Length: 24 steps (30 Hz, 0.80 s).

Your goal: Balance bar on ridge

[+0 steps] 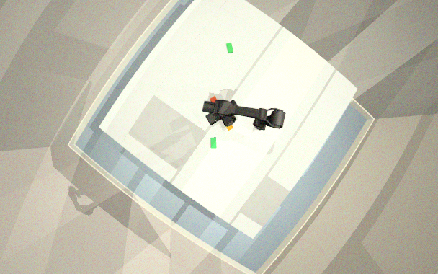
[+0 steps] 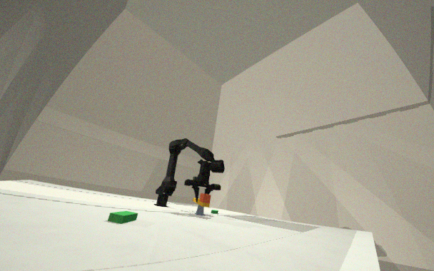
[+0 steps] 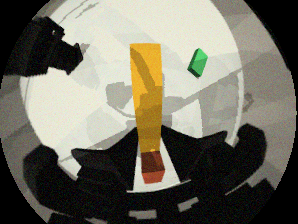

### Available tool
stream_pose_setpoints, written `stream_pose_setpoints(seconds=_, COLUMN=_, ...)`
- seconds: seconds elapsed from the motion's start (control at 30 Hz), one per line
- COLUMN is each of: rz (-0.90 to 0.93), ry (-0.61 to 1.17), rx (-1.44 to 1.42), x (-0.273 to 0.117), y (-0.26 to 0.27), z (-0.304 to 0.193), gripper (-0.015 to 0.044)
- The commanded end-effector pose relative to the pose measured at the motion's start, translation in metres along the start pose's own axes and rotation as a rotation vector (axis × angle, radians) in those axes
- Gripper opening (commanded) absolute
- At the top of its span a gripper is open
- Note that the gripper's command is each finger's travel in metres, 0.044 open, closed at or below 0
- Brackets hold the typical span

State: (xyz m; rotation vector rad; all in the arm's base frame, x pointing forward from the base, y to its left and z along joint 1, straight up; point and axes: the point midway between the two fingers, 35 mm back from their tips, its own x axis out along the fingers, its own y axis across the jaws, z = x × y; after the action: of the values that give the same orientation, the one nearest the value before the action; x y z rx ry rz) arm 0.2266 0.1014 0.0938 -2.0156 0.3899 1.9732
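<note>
A yellow bar [image 1: 230, 127] [image 2: 205, 205] [image 3: 148, 95] carries a red block [image 1: 213, 99] [image 2: 205, 198] [image 3: 152, 175] on one end. My gripper [image 2: 202, 200] [image 3: 148, 128] points down and is shut on the yellow bar, nearer its red-block end. The blue-grey ridge [image 2: 200, 210] stands on the table directly below the bar. The bar looks about level at the ridge's top and clear of the table. Whether bar and ridge touch is too small to tell. In the top view the arm hides the bar's middle and the ridge.
One green block [image 1: 213, 143] [image 2: 214, 212] [image 3: 199, 63] lies on the table a little beyond the bar's plain yellow end. Another green block [image 1: 230, 47] [image 2: 122, 217] lies farther off on the red-block side. The arm's base [image 1: 277, 119] [image 2: 161, 200] stands to one side.
</note>
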Motion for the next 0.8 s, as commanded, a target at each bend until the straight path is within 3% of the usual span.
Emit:
stream_pose_setpoints(seconds=0.0, rz=0.001, ry=0.000, rx=-0.002, x=0.0018, y=0.0003, z=0.0002, gripper=0.0000)
stream_pose_setpoints(seconds=0.77, rz=0.001, ry=0.000, rx=-0.002, x=0.0038, y=0.0005, z=0.0006, gripper=0.0000)
